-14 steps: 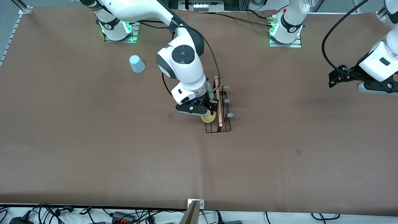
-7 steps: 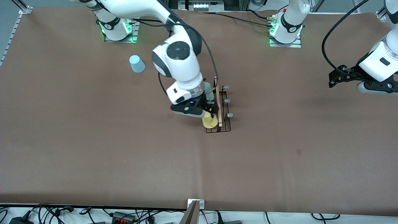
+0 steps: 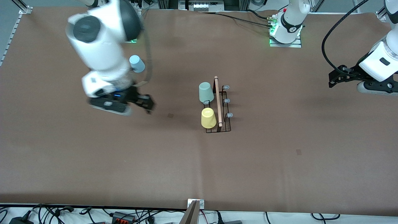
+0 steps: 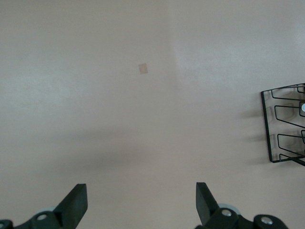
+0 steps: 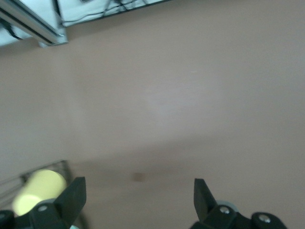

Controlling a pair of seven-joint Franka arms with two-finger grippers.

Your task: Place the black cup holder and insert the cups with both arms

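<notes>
black cup holder (image 3: 221, 109): stood mid-table. mint cup (image 3: 205, 92) and yellow cup (image 3: 208, 118) sat on its pegs; blue cup (image 3: 136, 63) at its ten o'clock. right gripper (image 3: 146, 104): released, empty, over bare table. left gripper (image 3: 333, 79): released, waited.

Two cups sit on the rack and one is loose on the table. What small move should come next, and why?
Probably the right gripper, open and empty over bare table, should move over the light blue cup, which stands upside down toward the right arm's end. The mint cup and yellow cup already sit on the black rack. The left gripper waits, open.
</notes>
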